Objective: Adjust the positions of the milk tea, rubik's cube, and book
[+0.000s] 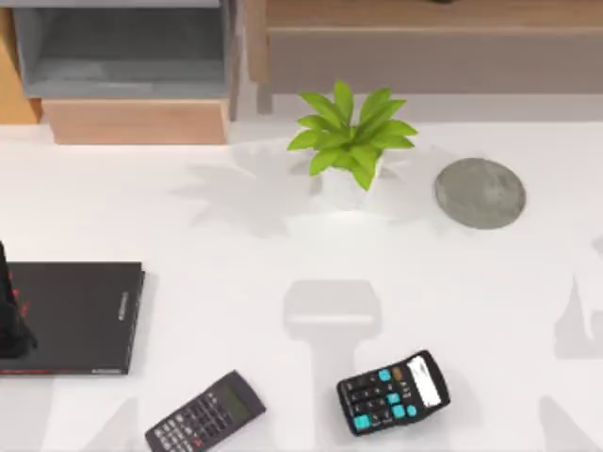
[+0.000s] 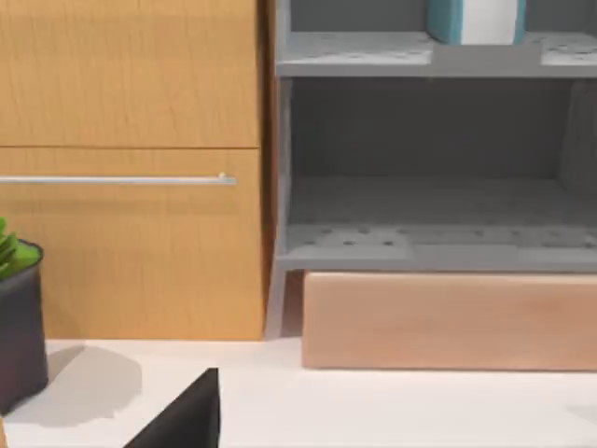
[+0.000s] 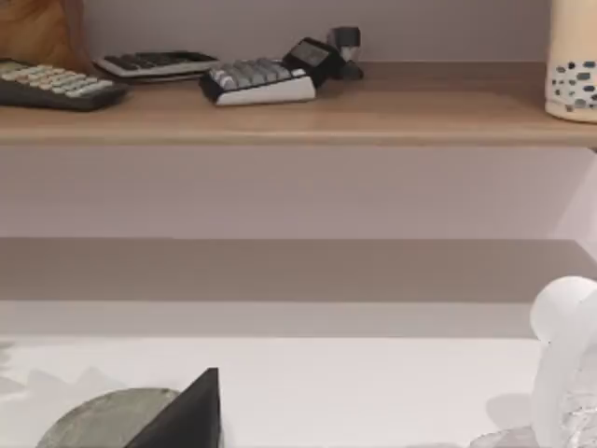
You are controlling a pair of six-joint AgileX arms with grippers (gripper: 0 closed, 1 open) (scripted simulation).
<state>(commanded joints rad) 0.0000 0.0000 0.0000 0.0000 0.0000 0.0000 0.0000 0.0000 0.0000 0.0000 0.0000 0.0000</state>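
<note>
On the white table (image 1: 236, 235), a green potted plant (image 1: 350, 141) sits at 12 o'clock from the centre and a grey round coaster (image 1: 480, 193) lies at 2 o'clock. A flat black book with red marks (image 1: 71, 315) lies at 9 o'clock, with one dark calculator (image 1: 205, 411) at 7 o'clock and another (image 1: 394, 392) at 5 o'clock.

The book (image 2: 457, 21), teal with pale page edges, stands on the upper level of the grey shelf unit (image 2: 429, 247) beside a wooden cabinet (image 2: 131, 168), at 11 o'clock behind the table. The milk tea (image 3: 574, 65), dark pearls at its base, stands on the long wooden shelf (image 3: 280, 117) at the back, well apart from the calculators there.

A dark wedge of the left gripper (image 2: 182, 420) faces the shelf unit. The right gripper (image 3: 187, 415) is raised, short of the coaster, and faces the long wooden shelf. Whether either is spread or pressed together cannot be told.
</note>
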